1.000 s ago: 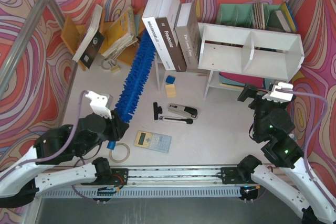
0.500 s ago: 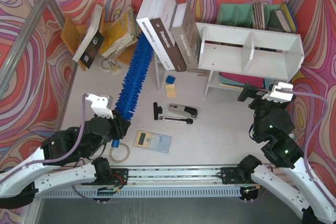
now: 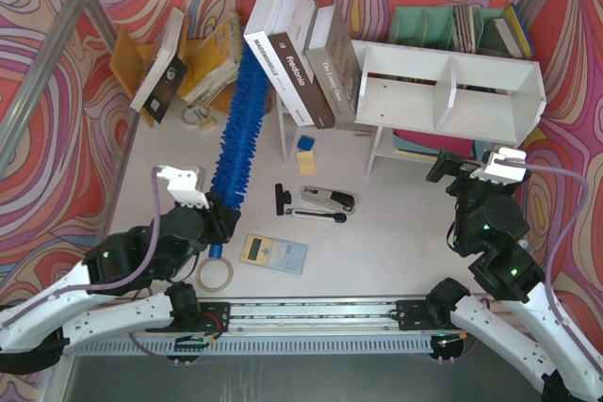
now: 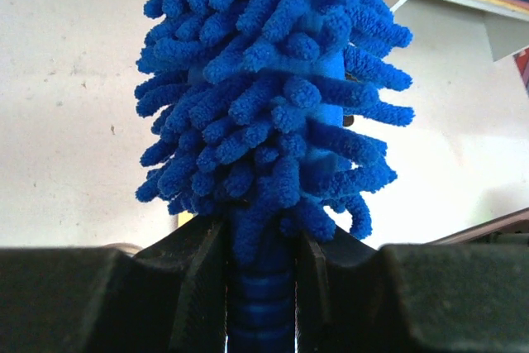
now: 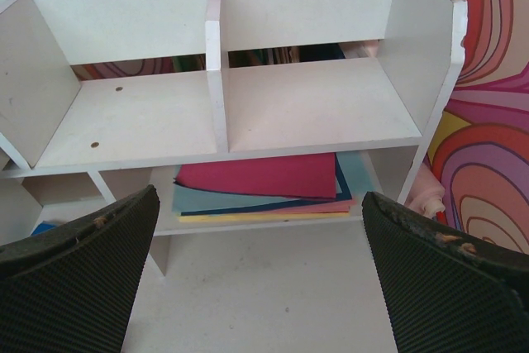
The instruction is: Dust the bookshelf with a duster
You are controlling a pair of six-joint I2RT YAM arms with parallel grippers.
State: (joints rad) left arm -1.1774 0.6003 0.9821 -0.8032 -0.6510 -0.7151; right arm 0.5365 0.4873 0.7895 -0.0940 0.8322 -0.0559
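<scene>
left hand (image 4: 261, 287) tight on duster (image 4: 273, 97) (low)

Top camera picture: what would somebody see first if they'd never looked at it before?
Probably the fluffy blue duster, stretching up the left middle of the table with its tip by the leaning books and its handle clamped in the left gripper. Next, the swirly red-and-purple walls all around, and the white bookshelf at the back right, with the right gripper open in front of it.
</scene>
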